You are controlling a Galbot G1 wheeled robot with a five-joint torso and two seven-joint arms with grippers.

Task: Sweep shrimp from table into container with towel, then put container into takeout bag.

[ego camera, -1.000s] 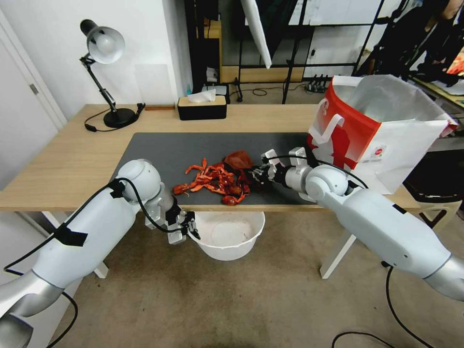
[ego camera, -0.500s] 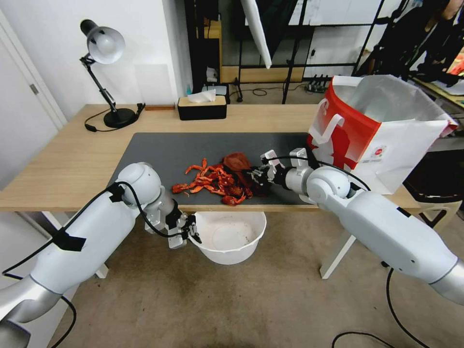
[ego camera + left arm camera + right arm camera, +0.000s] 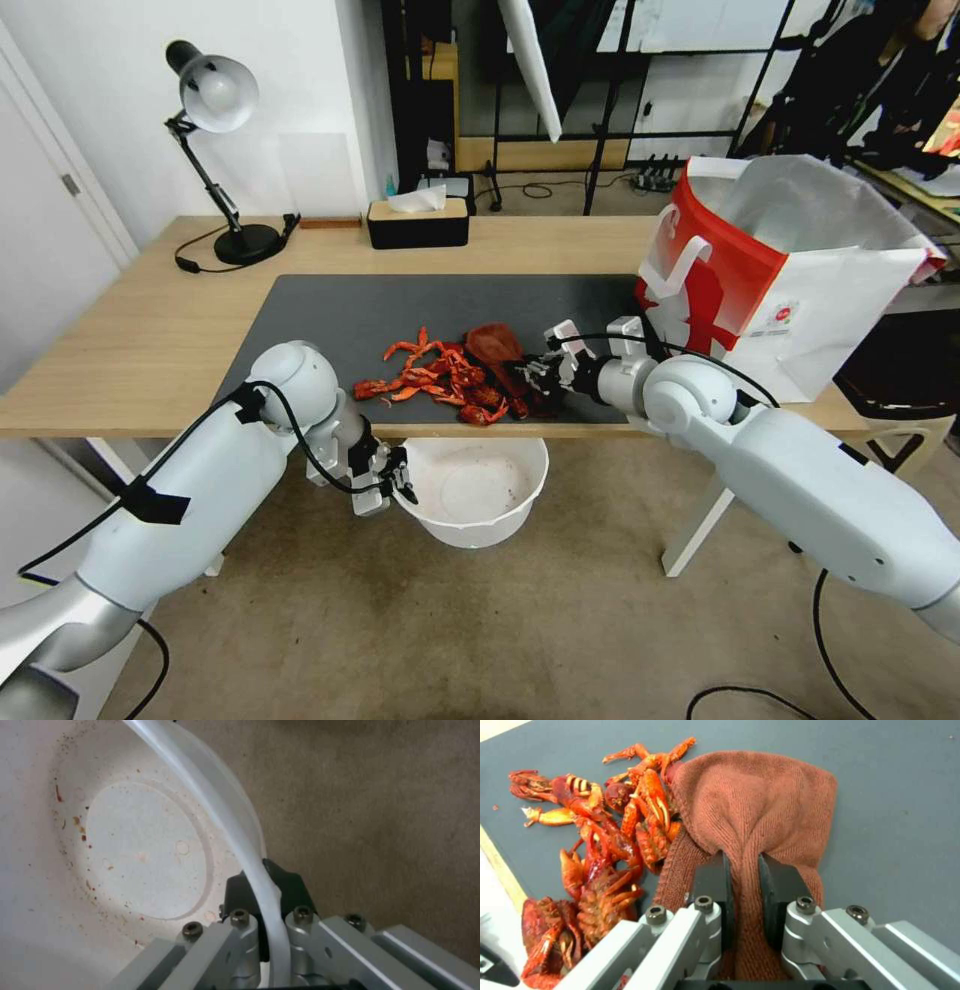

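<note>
Below table (image 3: 120, 350) edge, stained container (image 3: 470, 490)

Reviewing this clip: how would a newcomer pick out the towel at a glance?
Start at the long wooden table and its dark grey mat. Near the mat's front edge, beside the red-orange shrimp, the right hand is shut on the towel. It is a bunched rust-brown cloth with a knit texture, duller and softer than the glossy shrimp it touches.
</note>
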